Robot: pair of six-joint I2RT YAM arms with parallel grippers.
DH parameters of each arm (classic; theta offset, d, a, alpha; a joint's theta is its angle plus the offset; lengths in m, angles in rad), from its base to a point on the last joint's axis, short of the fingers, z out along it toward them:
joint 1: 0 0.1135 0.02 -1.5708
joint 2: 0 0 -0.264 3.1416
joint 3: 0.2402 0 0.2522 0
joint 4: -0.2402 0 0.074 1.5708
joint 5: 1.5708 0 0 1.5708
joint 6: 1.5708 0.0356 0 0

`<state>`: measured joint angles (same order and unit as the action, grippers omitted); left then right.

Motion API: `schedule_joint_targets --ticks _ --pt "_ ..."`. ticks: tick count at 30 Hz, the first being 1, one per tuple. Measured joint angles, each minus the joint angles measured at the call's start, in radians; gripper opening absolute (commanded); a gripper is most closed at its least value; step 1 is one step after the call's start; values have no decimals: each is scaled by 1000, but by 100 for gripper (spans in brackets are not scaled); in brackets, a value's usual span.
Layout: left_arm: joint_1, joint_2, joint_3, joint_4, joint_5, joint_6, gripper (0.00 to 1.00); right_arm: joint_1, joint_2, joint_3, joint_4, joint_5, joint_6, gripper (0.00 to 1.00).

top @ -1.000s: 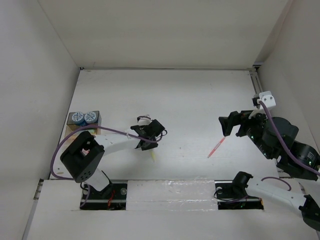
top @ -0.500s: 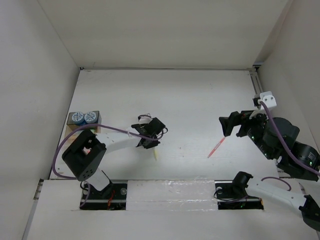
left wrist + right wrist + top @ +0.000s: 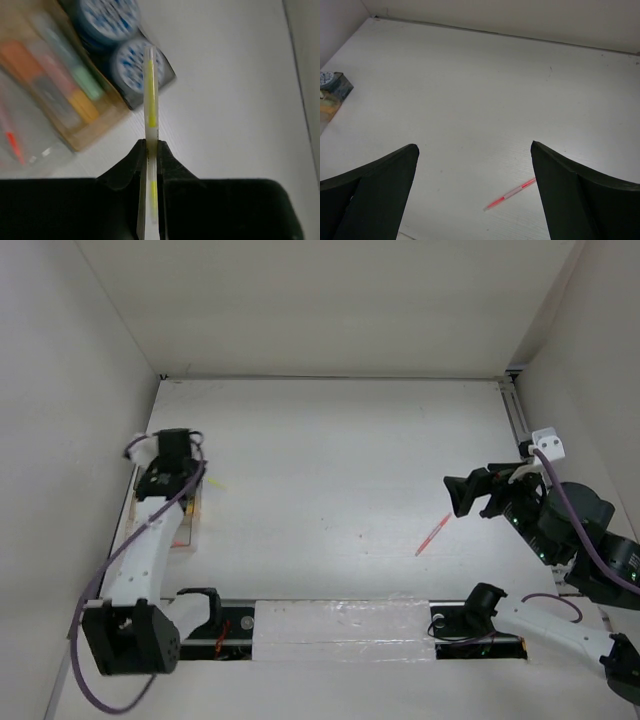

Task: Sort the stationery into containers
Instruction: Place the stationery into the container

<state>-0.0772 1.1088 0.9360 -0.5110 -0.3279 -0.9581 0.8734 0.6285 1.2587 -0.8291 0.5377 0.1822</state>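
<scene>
Thin yellow pen (image 3: 151, 100) gripped over tan tray (image 3: 82, 142) at left edge; two blue-white cylinders (image 3: 134, 65) touching at its end, blurred orange and green highlighters (image 3: 75, 90) inside. Orange-red pen (image 3: 510, 194) flat, diagonal, toward near right corner.

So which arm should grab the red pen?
The right one. The right gripper is open near the red pen; the left gripper holds the yellow pen over by the tray.

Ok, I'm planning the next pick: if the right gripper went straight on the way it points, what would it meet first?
Can't tell. Depth is unclear, and so is the right gripper's height and tilt, so it could meet the orange-red pen, land on bare table beside it, or pass over to whatever lies beyond.
</scene>
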Motion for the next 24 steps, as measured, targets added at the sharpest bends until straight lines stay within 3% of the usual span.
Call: schedule_joint_targets --ticks 4,7,13,24 --pt "400 -148 -18 -24 71 93 0 13 -13 -16 0 -4 -4 100" --pt "590 -187 -20 -48 100 153 0 28 -13 -20 0 -10 -6 100" --pt "638 -169 -41 -100 156 175 0 68 -13 -24 0 -11 -7 100" --pt "649 -110 -53 -200 131 95 0 112 -14 -24 -1 17 -10 100"
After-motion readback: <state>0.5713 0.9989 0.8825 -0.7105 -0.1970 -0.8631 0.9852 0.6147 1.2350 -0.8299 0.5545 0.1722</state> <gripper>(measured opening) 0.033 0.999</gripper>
